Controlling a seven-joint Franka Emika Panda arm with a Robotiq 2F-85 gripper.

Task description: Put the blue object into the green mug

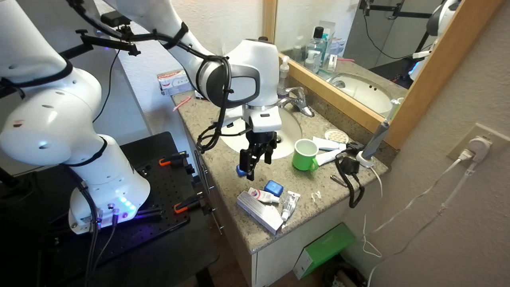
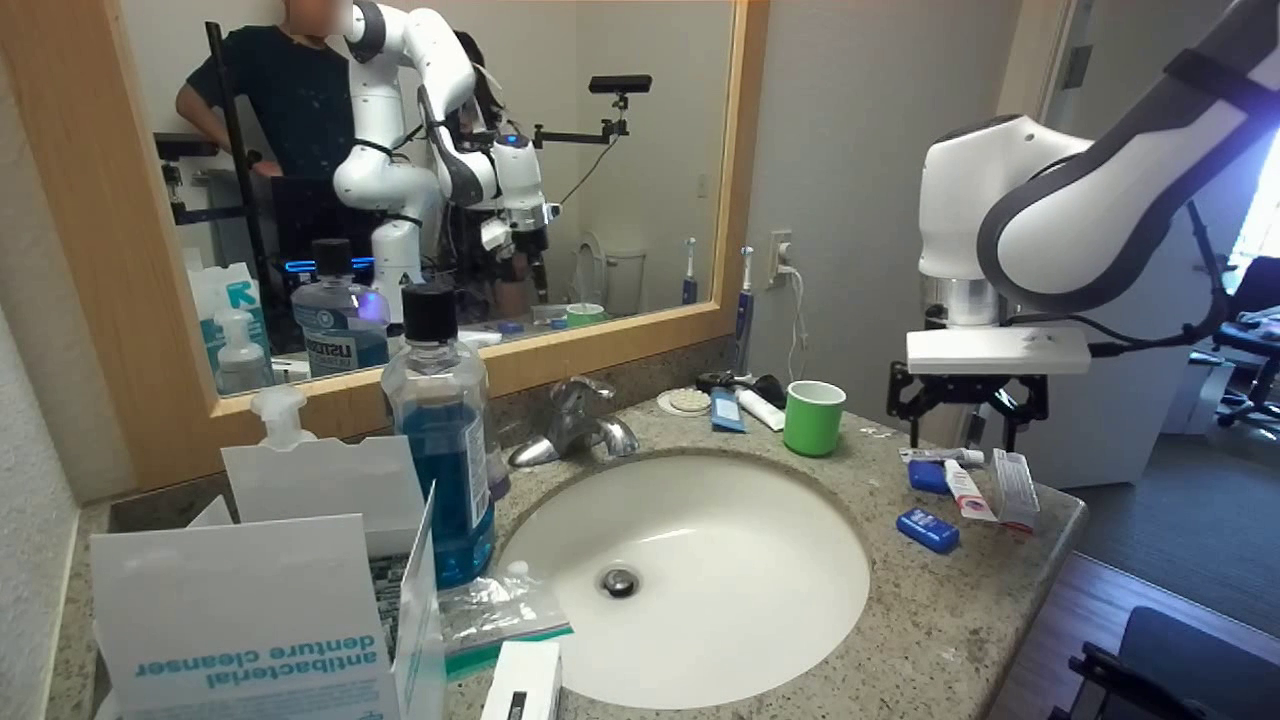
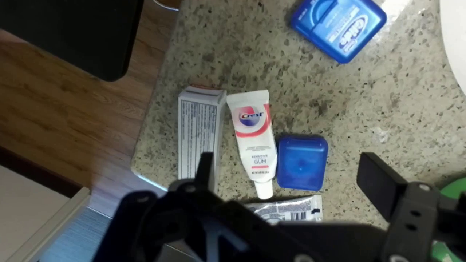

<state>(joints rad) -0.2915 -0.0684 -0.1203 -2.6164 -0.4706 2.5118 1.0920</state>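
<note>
Two small blue boxes lie on the counter; I cannot tell for certain which one is the blue object. The plain blue box point(image 3: 302, 163) lies beside a toothpaste tube and shows in both exterior views point(image 1: 274, 187) point(image 2: 929, 477). The lighter, labelled blue box point(image 3: 340, 29) lies farther off, partly hidden by my gripper in an exterior view point(image 1: 240, 171) and whole in an exterior view point(image 2: 928, 530). The green mug point(image 1: 304, 157) stands upright by the sink point(image 2: 814, 420); only its edge shows in the wrist view point(image 3: 455, 187). My gripper point(image 1: 259, 169) is open and empty above the counter point(image 2: 962, 443), the plain box between its fingers as seen from the wrist point(image 3: 287, 160).
A white toothpaste tube point(image 3: 255, 142), a silver tube point(image 1: 291, 204) and a long narrow box point(image 3: 198, 134) lie close around the plain blue box. The sink point(image 2: 690, 500) lies beyond. White tubes point(image 1: 328, 157) and an electric toothbrush point(image 1: 374, 139) are behind the mug.
</note>
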